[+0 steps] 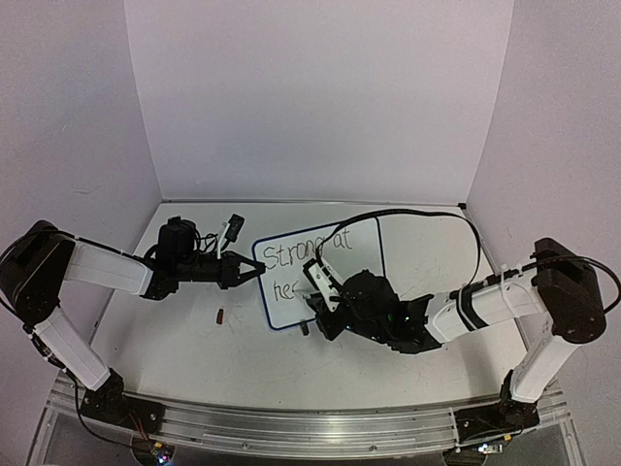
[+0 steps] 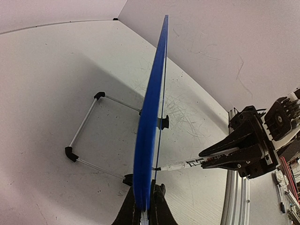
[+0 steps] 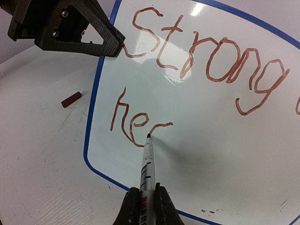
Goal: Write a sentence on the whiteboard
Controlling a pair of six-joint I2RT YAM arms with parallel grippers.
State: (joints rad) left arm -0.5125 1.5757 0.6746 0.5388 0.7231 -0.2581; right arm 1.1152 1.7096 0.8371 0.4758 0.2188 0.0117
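Whiteboard [image 3: 215, 150] and both claws, during writing. The whiteboard stood on edge near the middle of the tabletop [image 1: 175, 359], writing face toward the arms. A thin wire stand [image 2: 84, 123] with black corner pieces lay on the table behind it, and a black clip foot [image 2: 163, 123] showed at its lower rim.

The left gripper [image 2: 145, 208] was clenched on the board's dark-blue rim at the board's left edge, one finger on each face. Seen from the left wrist, the board rose edge-on straight out of the jaws.

The right gripper [image 3: 144, 204] was clamped around the barrel of a marker [image 3: 146, 166], which pointed away from the fingers toward the board. The marker's tip touched the white face in the lower left part, on the second line of writing. This claw itself stood clear of the board, in front of its face.

The sentence [image 3: 187, 75], in red-brown strokes, read "Strong at" on the upper line. The lower line showed "he" followed by an unfinished stroke, which ended close to the marker tip.

A small dark-red piece [image 3: 71, 99] lay on the tabletop to the left of the board, apart from it and below the left claw.
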